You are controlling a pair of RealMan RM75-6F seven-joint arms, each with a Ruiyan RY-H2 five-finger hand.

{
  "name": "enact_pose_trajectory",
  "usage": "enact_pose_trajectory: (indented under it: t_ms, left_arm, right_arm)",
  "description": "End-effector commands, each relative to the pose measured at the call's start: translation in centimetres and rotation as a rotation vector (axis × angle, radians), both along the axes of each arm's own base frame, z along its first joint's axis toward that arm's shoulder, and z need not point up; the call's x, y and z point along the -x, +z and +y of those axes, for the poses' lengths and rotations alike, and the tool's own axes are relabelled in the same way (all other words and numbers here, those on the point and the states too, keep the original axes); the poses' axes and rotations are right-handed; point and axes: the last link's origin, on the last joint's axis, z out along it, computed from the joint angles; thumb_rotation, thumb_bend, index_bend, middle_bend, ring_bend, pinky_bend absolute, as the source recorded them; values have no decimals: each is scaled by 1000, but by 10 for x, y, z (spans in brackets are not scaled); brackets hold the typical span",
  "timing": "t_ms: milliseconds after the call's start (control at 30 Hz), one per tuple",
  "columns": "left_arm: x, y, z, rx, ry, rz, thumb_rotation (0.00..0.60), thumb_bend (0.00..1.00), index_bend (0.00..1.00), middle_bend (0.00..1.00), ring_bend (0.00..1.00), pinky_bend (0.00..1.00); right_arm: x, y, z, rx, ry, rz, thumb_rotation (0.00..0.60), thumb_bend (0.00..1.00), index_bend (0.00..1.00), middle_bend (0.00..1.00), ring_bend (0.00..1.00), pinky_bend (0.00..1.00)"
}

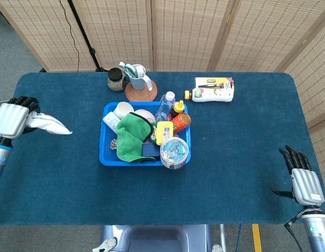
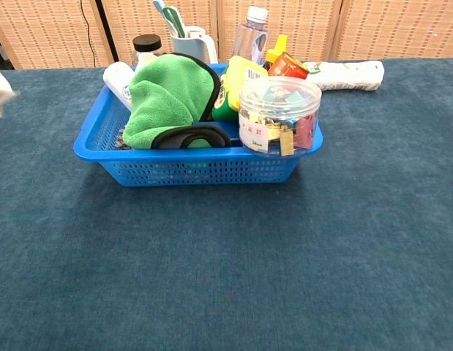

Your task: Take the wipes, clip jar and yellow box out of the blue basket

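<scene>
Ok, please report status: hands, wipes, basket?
Left hand holds wipes clear of blue basket. Right hand open, idle. Clip jar, yellow box inside.

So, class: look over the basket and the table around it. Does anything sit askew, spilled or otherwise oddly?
Nothing is spilled or broken. The clip jar sits at the blue basket's front right corner, rising well above the rim. A green cloth is heaped over other items. The wipes hang from the left hand, outside the basket near the table's left edge.
</scene>
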Motion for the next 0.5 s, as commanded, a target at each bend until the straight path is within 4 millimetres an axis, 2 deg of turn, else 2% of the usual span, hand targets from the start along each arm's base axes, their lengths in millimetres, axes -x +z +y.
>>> enact_pose_trajectory:
  t_ms: [33, 133, 300, 400, 500]
  left_arm:
    - [-2, -6, -3, 65, 43, -43, 600, 194, 0, 0, 0, 2]
    - [-12, -1, -6, 60, 26, -73, 600, 133, 0, 0, 0, 0]
    - [-26, 17, -20, 35, 0, -138, 600, 126, 0, 0, 0, 0]
    - [-27, 36, -50, 6, -2, -150, 600, 107, 0, 0, 0, 0]
    - [-26, 44, -79, -16, 34, -130, 600, 74, 0, 0, 0, 0]
  right_arm:
    - [1, -1, 0, -4, -2, 1, 600, 0, 0, 0, 0, 0]
    - [2, -2, -1, -17, -4, 3, 600, 0, 0, 0, 0, 0]
    - [3, -4, -4, -64, 0, -23, 600, 0, 0, 0, 0, 0]
    - [-5, 5, -18, -97, 53, -35, 600, 0, 0, 0, 0, 0]
    - [-15, 12, -30, -131, 88, -67, 600, 0, 0, 0, 0, 0]
